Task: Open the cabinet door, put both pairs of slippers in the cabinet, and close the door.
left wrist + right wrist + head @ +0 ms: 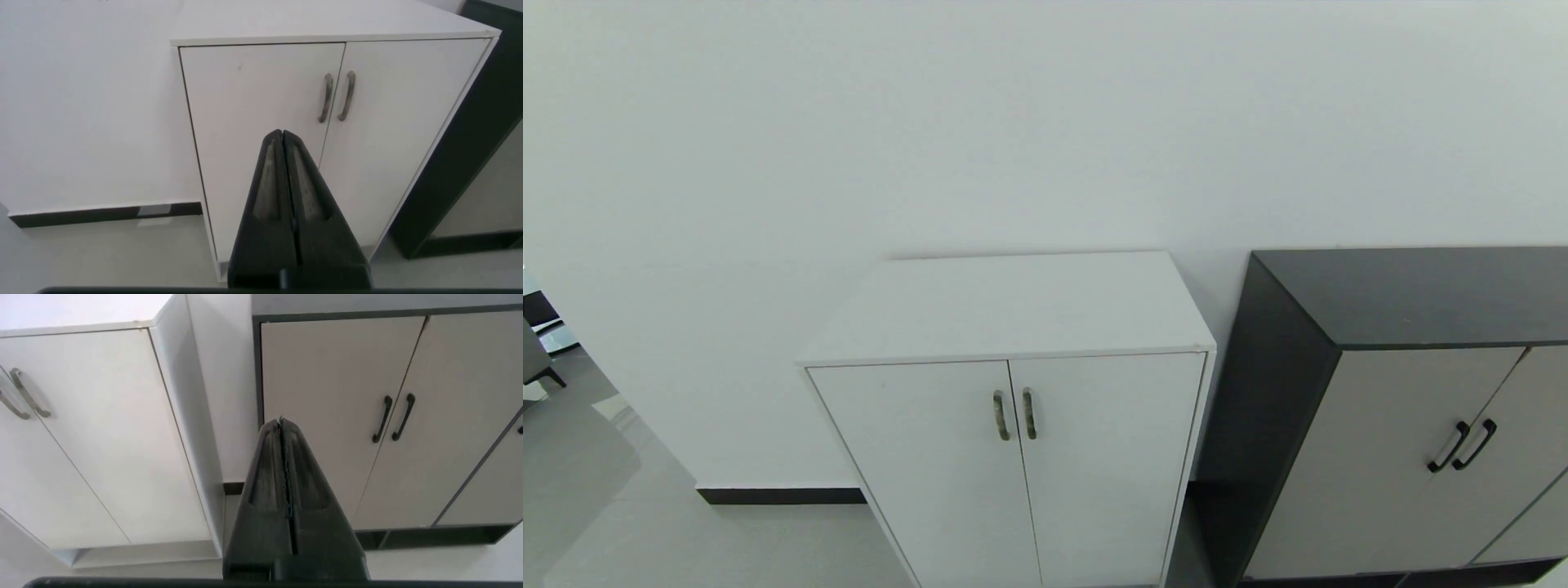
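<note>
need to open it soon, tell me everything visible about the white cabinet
The white cabinet stands upright on the floor, back to the white wall, apart from the dark cabinet on its right. It looks like matte board with a flat top. Both doors are shut, each with a vertical brushed-metal handle beside the centre seam.

Left gripper point(283, 135) has its 2 fingers pressed together, holding nothing; right gripper point(282, 423) likewise, both pointing forward.
</note>
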Tool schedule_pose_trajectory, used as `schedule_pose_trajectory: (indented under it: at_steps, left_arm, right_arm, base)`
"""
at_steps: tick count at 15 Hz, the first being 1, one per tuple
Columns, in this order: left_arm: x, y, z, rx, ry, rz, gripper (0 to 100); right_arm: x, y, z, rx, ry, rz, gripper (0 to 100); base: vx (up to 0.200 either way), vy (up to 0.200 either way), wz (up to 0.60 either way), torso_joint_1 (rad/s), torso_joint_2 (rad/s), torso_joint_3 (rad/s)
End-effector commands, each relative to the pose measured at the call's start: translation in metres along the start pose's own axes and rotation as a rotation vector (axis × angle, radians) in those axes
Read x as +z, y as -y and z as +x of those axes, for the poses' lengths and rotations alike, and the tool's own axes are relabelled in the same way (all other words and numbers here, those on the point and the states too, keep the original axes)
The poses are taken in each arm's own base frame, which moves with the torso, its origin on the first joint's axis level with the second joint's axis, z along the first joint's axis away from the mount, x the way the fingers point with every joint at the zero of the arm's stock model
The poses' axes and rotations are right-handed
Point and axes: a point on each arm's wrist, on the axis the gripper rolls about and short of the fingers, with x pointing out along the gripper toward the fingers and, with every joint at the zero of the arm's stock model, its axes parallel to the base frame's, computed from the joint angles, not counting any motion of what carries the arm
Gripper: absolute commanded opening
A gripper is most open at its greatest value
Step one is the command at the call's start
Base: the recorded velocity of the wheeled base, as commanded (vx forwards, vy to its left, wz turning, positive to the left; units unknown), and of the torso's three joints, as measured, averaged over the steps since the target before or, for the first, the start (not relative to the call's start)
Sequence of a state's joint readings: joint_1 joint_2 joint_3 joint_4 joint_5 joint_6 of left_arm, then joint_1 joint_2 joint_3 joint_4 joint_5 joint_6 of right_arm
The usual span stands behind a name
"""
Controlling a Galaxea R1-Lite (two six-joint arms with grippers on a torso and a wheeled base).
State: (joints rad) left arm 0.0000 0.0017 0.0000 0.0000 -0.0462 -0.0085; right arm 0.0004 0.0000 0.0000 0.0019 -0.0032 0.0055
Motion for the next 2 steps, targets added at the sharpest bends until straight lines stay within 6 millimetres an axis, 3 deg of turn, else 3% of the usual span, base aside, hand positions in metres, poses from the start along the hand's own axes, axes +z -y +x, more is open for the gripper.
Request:
schedule_pose_trajectory:
  at_steps: [1, 2]
  left_arm:
    - [0.0000, 0.0000, 0.0000, 0.000, 0.000, -0.001, 0]
    - [0.0000, 0.0000, 0.0000, 0.000, 0.000, -0.001, 0]
  right_arm:
    - [-0.0001, 0.0000, 0.0000, 0.001, -0.001, -0.001, 0]
    - [-0.0001, 0.0000, 0.0000, 0.000, -0.001, -0.001, 0]
  base:
    - [0.000, 0.000, 0.00, 0.000, 0.00, 0.000]
    - [0.000, 0.000, 0.00, 0.000, 0.00, 0.000]
